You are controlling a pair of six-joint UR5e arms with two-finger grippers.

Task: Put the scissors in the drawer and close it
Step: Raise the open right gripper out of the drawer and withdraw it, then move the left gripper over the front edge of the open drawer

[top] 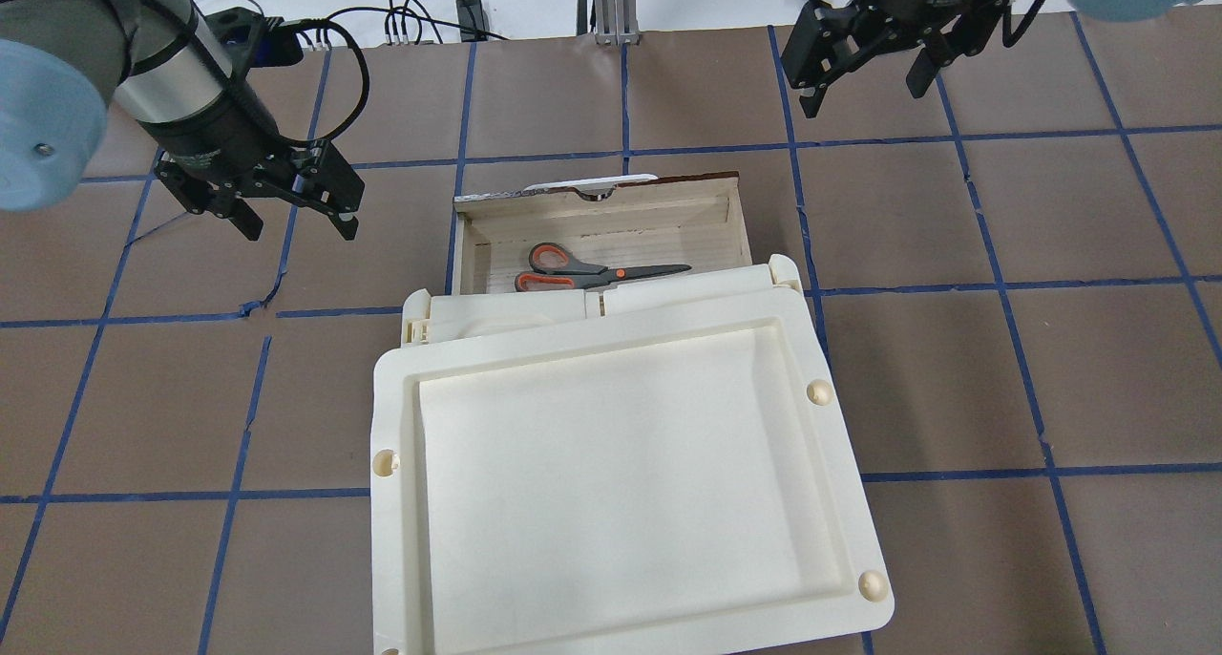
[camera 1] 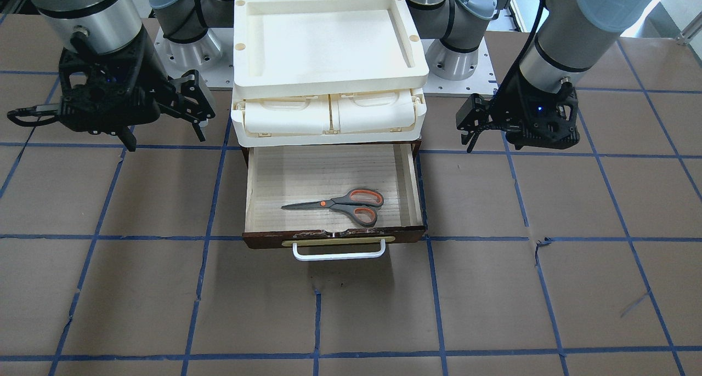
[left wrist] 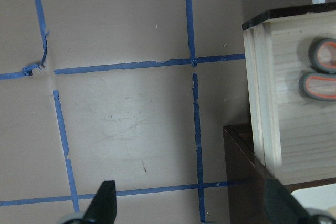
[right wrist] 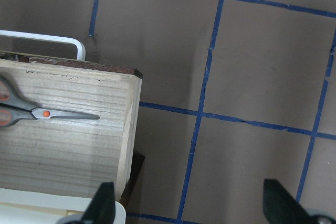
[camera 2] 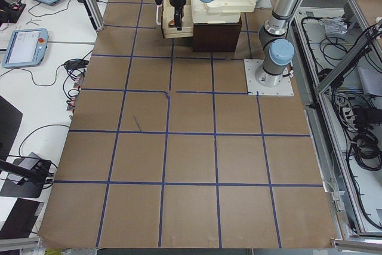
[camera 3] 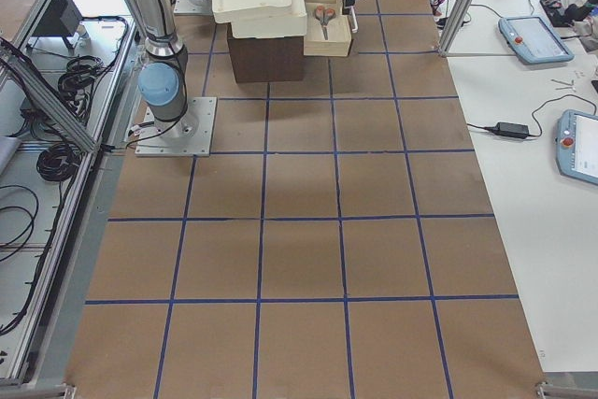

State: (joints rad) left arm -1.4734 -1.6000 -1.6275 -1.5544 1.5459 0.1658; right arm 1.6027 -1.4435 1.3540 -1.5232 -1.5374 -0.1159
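Note:
The scissors, with grey handles lined orange, lie flat inside the pulled-out drawer, blades towards the robot's right. They also show in the overhead view and in both wrist views. The drawer has a pale wood floor, a dark chipped front and a white bar handle. My left gripper is open and empty, hovering beside the drawer on its left. My right gripper is open and empty, above the table beyond the drawer's right corner.
A cream plastic tray sits on top of the cabinet, over two shut cream compartments. The arm bases stand behind it. The brown table is marked with blue tape lines.

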